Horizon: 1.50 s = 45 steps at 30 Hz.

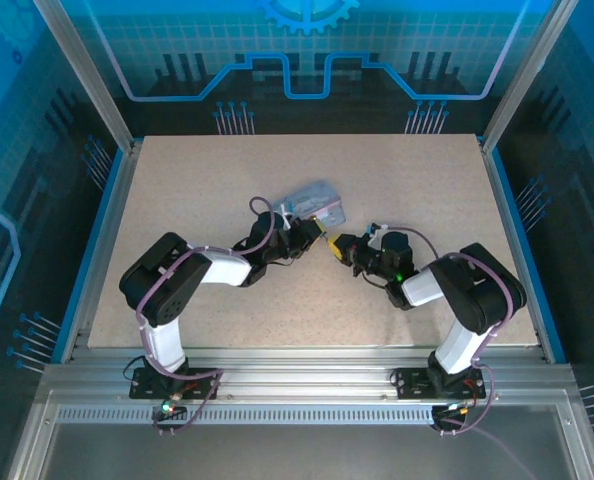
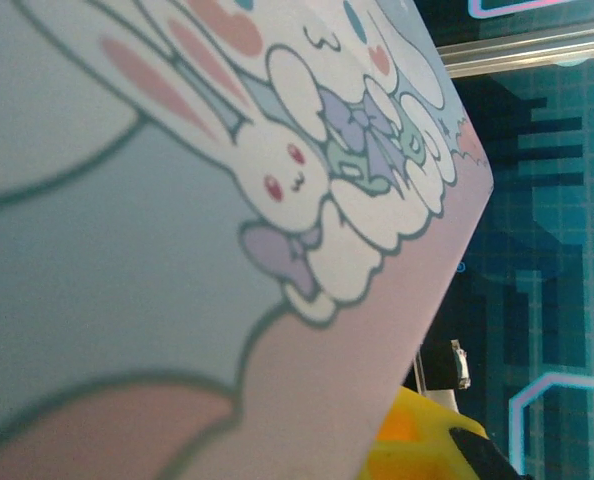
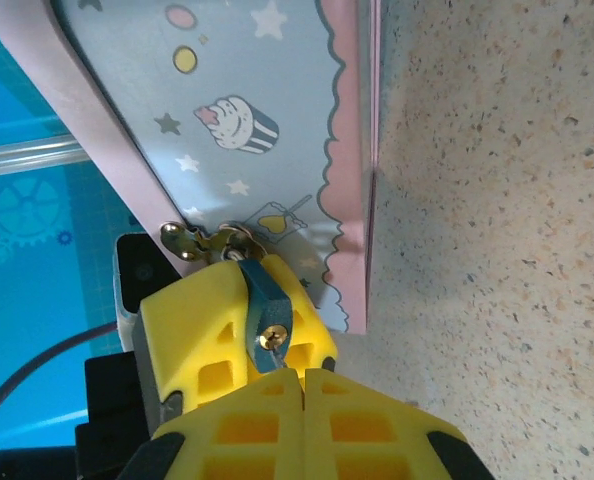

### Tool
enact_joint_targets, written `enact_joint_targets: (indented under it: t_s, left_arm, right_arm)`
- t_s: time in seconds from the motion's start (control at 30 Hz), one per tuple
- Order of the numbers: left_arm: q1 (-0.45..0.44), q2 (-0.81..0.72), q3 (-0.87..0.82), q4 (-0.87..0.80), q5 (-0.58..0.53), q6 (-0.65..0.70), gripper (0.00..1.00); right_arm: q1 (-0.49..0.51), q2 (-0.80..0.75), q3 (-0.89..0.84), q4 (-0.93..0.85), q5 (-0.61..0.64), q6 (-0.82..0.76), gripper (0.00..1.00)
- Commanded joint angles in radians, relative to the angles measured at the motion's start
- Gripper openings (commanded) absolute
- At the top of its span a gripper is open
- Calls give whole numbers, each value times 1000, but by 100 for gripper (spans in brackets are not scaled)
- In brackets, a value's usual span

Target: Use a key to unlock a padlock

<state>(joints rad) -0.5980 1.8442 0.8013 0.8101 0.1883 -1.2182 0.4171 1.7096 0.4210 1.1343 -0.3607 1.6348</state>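
The right gripper (image 1: 337, 247) jaws pinch a small key in the padlock (image 3: 264, 302), which hangs from the brass hasp (image 3: 199, 241) on the tin box (image 3: 247, 90). The box rim lies close to the table (image 3: 497, 200). The left gripper (image 1: 301, 232) sits at the box, its jaws closed on the padlock.

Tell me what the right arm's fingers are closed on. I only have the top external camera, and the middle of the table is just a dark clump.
Observer: In the right wrist view, the right arm's yellow fingers appear closed on a small key in the small bluish metal padlock.
Operator: Is the padlock hooked to anything?
Observer: Yes, its top meets a brass hasp on the edge of the pale-blue cartoon-printed tin box.
Operator: And what does the left wrist camera see?
Observer: The tin's printed face from very close, with a white rabbit with pink ears on it.
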Motion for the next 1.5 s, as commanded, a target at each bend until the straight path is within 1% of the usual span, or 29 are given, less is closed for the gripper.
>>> enact_joint_targets:
  t_s: [0.0, 0.13, 0.2, 0.3, 0.37, 0.43, 0.7, 0.97, 1.2, 1.3, 1.43, 1.47]
  left_arm:
    - [-38, -3, 19, 96, 118, -19, 0]
    - [-38, -3, 13, 98, 122, -19, 0]
    - [-38, -2, 14, 100, 128, -19, 0]
    - [-40, 3, 20, 99, 145, -21, 0]
    - [-42, 5, 26, 97, 156, -19, 0]
    - [-45, 7, 29, 99, 166, -20, 0]
    - [-54, 12, 32, 89, 195, -11, 0]
    - [-52, -7, 20, 47, 192, 10, 0]
    - [-54, -8, 29, 24, 204, 14, 0]
    - [-50, -16, 24, 5, 197, 27, 0]
    - [-33, -28, 23, -49, 200, 35, 0]
    - [-28, -31, 21, -63, 200, 38, 0]
  right_arm:
    - [2, 28, 36, -1, -21, 18, 0]
    - [-14, 69, 40, 70, -48, 64, 0]
    - [-17, 64, 57, 54, -65, 38, 0]
    - [-6, 15, 132, -170, -99, -79, 0]
    - [1, -7, 172, -261, -97, -139, 0]
    - [0, -23, 197, -324, -87, -167, 0]
    - [3, -10, 221, -322, -99, -156, 0]
    - [3, -4, 197, -305, -112, -152, 0]
    - [24, 21, 236, -295, -115, -145, 0]
    - [22, 20, 226, -299, -118, -155, 0]
    - [10, 1, 191, -324, -128, -185, 7]
    - [4, -9, 179, -335, -131, -198, 10]
